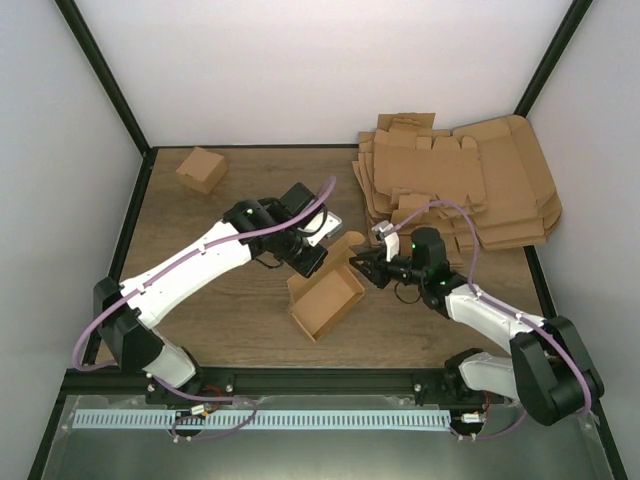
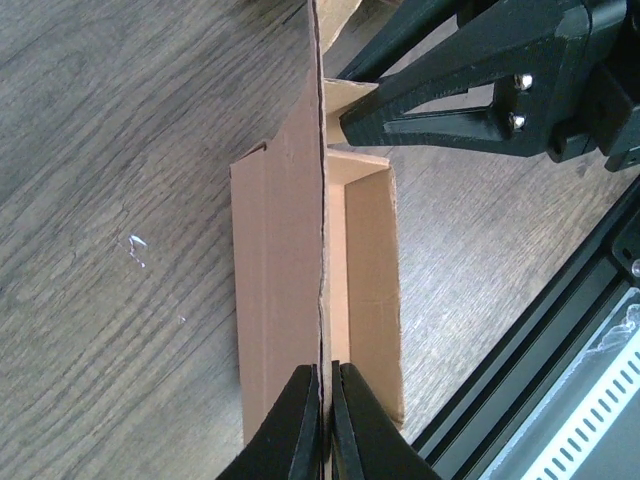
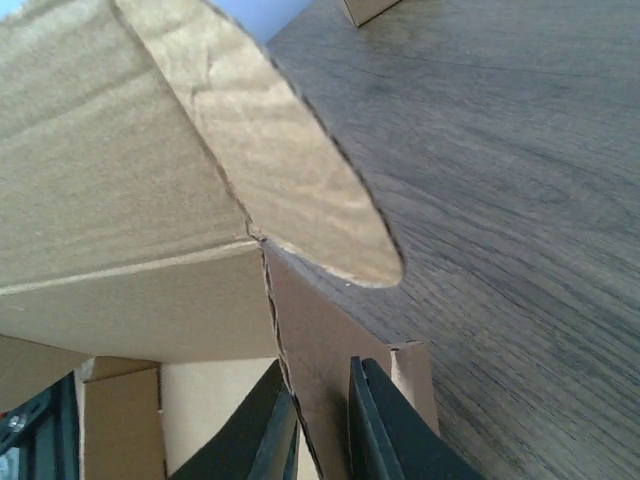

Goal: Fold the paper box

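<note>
The paper box [image 1: 328, 298] is a brown cardboard walled tray standing mid-table, with one long panel raised. My left gripper [image 1: 309, 263] comes in from the left and is shut on the top edge of that raised panel [image 2: 285, 250]; its fingertips [image 2: 327, 372] pinch the thin edge. My right gripper [image 1: 361, 266] reaches in from the right to the tray's far end. In the right wrist view the jaws [image 3: 320, 378] sit on either side of an end wall [image 3: 330, 330], below a rounded tab [image 3: 290, 170]. The right gripper's fingers [image 2: 450, 40] show at the top of the left wrist view.
A stack of flat cardboard blanks [image 1: 470, 185] lies at the back right. A small folded brown box [image 1: 202, 169] sits at the back left. A black frame rail [image 1: 330, 378] runs along the near table edge, close to the tray [image 2: 520, 390].
</note>
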`<state>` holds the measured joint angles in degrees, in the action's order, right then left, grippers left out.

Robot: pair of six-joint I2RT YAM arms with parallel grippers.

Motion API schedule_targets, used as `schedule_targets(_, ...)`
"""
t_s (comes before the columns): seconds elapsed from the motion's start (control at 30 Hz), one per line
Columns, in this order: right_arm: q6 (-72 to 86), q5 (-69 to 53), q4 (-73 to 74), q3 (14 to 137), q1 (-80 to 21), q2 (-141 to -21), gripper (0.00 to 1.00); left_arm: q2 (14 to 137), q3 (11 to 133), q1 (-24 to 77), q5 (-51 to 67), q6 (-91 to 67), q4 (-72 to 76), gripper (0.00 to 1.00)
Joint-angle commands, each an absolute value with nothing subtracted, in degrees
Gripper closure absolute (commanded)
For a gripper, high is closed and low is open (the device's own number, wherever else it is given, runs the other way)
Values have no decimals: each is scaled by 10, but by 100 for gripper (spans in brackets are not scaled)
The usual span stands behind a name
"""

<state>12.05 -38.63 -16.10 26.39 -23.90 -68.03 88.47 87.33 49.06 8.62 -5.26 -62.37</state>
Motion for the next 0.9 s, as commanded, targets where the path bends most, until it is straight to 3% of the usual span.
schedule_targets(0.0,107,-331,-128,293,-260,-673,85,895,891,489,93,-40,-619,96)
schedule_targets(0.13,109,-276,-107,295,-277,-659,92,903,890,489,69,-45,-608,94)
schedule_targets(0.23,119,-245,-96,290,-279,-642,99,909,887,483,36,-68,-581,82)
schedule_targets(0.47,153,-174,-49,304,-279,-620,99,919,902,452,3,-123,-494,24)
schedule_targets(0.6,161,-138,-3,332,-279,-623,99,874,896,449,-49,-138,-463,2)
schedule_targets(0.87,178,-81,44,367,-279,-651,99,756,793,403,-136,-203,-446,0)
